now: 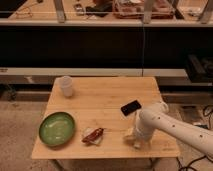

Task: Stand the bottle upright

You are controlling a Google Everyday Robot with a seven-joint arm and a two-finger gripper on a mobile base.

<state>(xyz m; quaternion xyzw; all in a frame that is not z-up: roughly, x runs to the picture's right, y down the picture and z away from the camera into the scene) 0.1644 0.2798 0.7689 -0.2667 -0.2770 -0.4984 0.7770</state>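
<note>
The cream-white bottle (130, 136) lies on the wooden table (105, 105) near its front right part. Only a pale piece of it shows, the rest is hidden under my arm. My gripper (137, 141) is down at the bottle, at the end of the white arm (170, 125) that reaches in from the right. The arm's wrist covers the gripper from this view.
A small flat black rectangle (131, 107) lies just behind the arm's end. A reddish-brown packet (93, 135) lies left of the bottle. A green plate (57, 128) sits at the front left and a short white cup (65, 85) at the back left. The table's front edge is close to the bottle.
</note>
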